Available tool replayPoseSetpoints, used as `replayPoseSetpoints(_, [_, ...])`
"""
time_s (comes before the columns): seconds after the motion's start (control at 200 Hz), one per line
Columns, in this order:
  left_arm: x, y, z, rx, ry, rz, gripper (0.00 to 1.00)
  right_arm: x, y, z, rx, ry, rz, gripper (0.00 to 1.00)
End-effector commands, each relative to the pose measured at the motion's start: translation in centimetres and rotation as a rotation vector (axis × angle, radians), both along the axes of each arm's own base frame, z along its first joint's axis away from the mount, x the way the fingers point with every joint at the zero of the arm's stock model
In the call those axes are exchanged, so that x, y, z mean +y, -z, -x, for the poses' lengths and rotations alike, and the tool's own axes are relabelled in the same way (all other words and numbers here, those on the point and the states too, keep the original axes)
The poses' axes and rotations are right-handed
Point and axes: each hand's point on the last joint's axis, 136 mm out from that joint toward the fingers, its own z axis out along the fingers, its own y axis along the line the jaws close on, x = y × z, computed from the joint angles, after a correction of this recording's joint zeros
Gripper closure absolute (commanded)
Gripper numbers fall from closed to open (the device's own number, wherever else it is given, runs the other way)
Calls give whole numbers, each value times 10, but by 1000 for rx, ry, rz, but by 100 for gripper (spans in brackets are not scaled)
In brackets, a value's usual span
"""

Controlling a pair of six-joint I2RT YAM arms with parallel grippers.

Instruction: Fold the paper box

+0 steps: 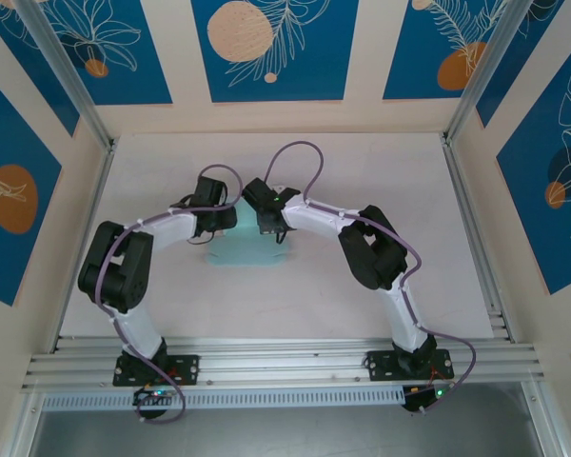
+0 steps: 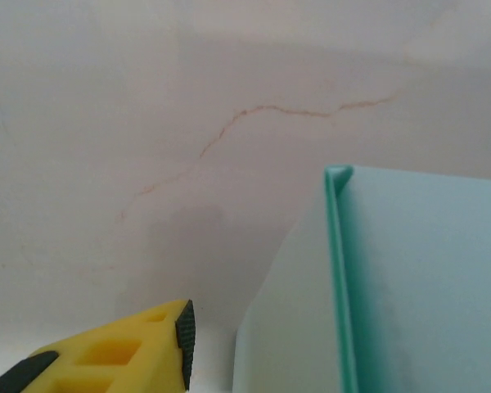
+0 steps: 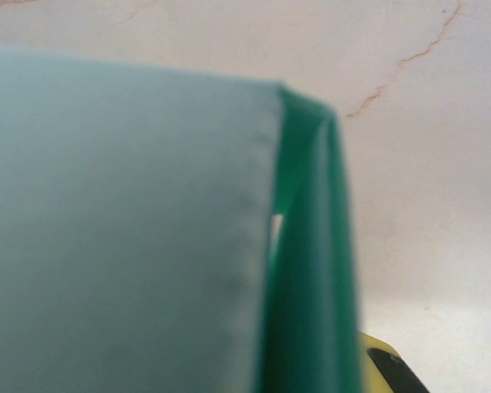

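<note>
**A:** Start on the left. What is the left gripper (image 1: 216, 225) doing?

**B:** From above, it sits at the left side of the paper box (image 1: 246, 251). The box lies on the table (image 1: 381, 181), directly between the two grippers. That view is too small to show how the jaws stand.

**A:** Does the left wrist camera help?

**B:** It does. One yellow finger (image 2: 139, 356) with a black pad shows just left of the box, with bare tabletop between them. Its partner is hidden. The finger I see stands off to one side and touches no card, so the jaws are parted and grip nothing. This view also shows that the box has an upright pale-blue wall, capped by a green folded edge (image 2: 340, 270). Beyond the box a thin brown vein (image 2: 295, 110) runs across the tabletop.

**A:** And on the right?

**B:** From above, the right gripper (image 1: 267, 225) comes down on the box's right part, with its fingertips lost against the card. The right wrist camera is much closer. A pale-blue panel covers the left of that view, and to its right a green doubled fold (image 3: 311, 246) runs down out of the picture. A yellow fingertip (image 3: 390, 368) lies hard against the right of that fold. The jaws are closed and pinch the box's wall.
</note>
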Motion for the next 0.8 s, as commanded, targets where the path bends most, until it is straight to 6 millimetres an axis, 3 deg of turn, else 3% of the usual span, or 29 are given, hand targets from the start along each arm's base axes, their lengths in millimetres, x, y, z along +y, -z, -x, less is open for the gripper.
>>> replayPoseSetpoints(0.0, [-5, 11, 21, 64, 64, 8, 59, 13, -12, 18, 52, -86, -21, 98])
replayPoseSetpoints(0.22, [-5, 25, 36, 114, 53, -7, 61, 15, -14, 17, 51, -87, -24, 98])
replayPoseSetpoints(0.325, [14, 29, 41, 129, -9, -94, 89, 15, -13, 18, 54, -85, -23, 98])
replayPoseSetpoints(0.36, [21, 28, 41, 128, -36, -124, 93, 15, -14, 19, 54, -86, -20, 98])
replayPoseSetpoints(0.585, [42, 20, 37, 99, -187, -170, 93, 12, -10, 26, 58, -78, 28, 99])
replayPoseSetpoints(0.795, [57, 16, 30, 67, -314, -116, 91, -23, 6, 33, 75, 11, 189, 100])
